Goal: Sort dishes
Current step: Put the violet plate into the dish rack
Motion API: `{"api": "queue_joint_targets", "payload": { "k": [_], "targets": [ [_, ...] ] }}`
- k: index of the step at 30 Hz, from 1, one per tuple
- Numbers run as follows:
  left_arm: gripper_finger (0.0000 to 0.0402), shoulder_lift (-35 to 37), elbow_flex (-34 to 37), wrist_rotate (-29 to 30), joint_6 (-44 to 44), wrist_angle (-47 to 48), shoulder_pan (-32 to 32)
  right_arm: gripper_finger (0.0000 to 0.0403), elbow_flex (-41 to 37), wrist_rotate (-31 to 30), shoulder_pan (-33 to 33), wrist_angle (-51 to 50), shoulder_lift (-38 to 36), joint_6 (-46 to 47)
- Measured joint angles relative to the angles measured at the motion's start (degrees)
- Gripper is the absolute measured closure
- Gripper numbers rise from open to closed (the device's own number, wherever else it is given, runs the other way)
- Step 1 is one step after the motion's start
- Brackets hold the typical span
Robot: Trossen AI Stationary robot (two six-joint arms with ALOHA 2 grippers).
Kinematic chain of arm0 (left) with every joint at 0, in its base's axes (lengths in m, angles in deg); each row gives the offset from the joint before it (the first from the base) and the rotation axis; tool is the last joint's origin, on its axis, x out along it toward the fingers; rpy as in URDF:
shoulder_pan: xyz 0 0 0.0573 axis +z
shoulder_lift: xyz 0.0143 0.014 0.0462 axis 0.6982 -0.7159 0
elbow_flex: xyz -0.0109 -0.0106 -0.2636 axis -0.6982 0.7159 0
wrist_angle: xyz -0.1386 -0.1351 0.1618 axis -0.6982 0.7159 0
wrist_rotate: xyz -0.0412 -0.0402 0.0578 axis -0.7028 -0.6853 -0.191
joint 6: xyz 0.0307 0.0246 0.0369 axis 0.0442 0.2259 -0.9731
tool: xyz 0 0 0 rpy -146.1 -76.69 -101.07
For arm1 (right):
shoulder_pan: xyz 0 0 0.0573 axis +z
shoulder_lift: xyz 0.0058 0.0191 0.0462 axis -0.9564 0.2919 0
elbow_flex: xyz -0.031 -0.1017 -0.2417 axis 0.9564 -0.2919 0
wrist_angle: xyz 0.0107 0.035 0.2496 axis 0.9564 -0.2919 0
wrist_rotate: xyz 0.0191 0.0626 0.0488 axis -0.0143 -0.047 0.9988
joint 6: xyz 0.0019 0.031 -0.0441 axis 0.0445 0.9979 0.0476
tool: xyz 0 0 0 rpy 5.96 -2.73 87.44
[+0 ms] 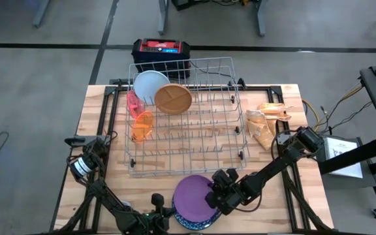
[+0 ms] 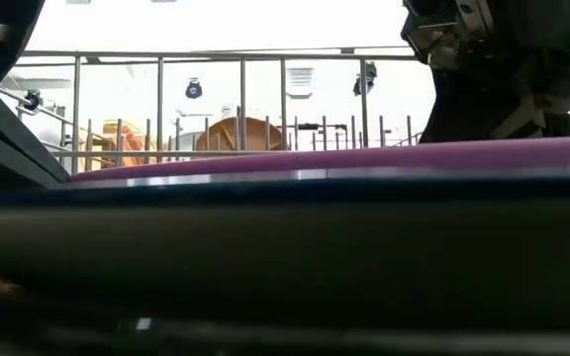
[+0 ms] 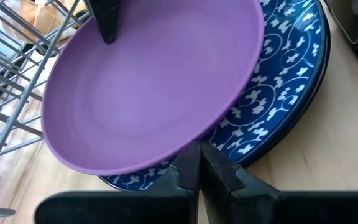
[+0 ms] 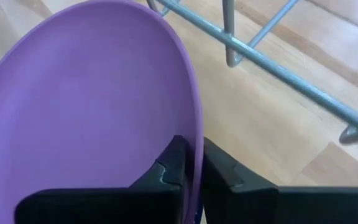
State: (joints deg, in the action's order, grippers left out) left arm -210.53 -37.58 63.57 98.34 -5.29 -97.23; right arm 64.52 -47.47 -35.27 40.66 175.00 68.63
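right gripper [image 4: 191, 171] pinching purple plate [image 1: 193, 194] rim, plate atop blue patterned plate [image 3: 278, 93]; left gripper [image 3: 199, 171] jaws closed, empty, just beside.

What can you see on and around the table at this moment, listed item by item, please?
purple plate: one, purple, near table edge, on top of the stack, its rim pinched by the right gripper
blue patterned plate: at least one, blue with white pattern, under the purple plate
wire rack: one, grey, middle of the table
white plate: one, white, standing in the rack's far left corner
brown divided plate: one, brown, standing beside the white plate
orange cup: one, translucent orange, rack's left side
pink cup: one, translucent pink, behind the orange cup
crumpled bags: tan, right of the rack
left gripper: shut, empty, at the stack's edge
right gripper: shut on the purple plate's rim
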Motion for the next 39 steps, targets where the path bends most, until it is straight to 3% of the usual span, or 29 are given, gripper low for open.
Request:
{"api": "queue_joint_targets", "payload": {
  "k": [8,23,33,39],
  "targets": [
    [0.0401,0.1,-0.92,-0.04,0.06,1.26,-0.43,0.0393,0.03,0.12,1.35,-0.06,-0.32,2.05],
    [0.0401,0.11,-9.35,0.24,1.82,17.62,-1.17,0.0395,0.13,-4.41,4.71,-0.35,-2.63,4.07],
    [0.0402,0.2,-18.79,0.43,3.12,35.35,-2.46,0.0395,1.14,-4.2,5.2,-0.93,-8.55,-4.49],
    [0.0401,0.24,-25.85,0.65,3.57,46.79,-4.2,0.0395,1.2,-8.19,5.29,-0.76,-13.71,-10.02]
  ]
}}
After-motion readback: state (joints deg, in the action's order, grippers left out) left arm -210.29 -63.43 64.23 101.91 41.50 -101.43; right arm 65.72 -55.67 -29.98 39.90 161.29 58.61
